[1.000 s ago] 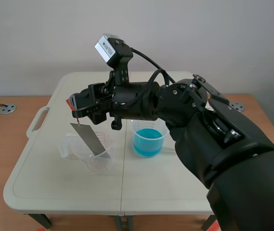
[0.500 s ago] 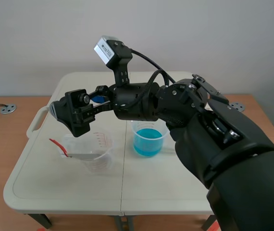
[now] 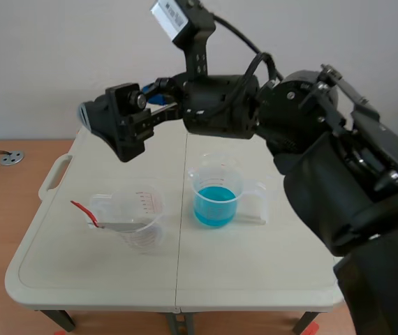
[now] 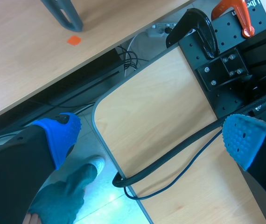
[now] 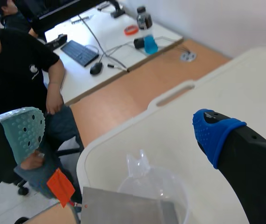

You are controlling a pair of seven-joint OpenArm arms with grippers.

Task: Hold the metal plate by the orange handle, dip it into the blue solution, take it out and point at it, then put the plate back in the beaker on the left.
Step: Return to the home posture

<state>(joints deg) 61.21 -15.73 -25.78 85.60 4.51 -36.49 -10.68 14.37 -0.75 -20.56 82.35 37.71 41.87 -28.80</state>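
Metal plate (image 3: 126,225) rests in beaker (image 3: 146,208), lower left of frame: thin, stiff, light, probably slippery. Grip by orange handle (image 3: 84,211) overhanging rim. Right gripper (image 3: 112,132) and left gripper (image 4: 151,135): fingers released, empty.

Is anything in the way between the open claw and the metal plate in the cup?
No, nothing visible. The right claw hangs open above the metal plate, which lies in the left beaker with its orange handle poking out.
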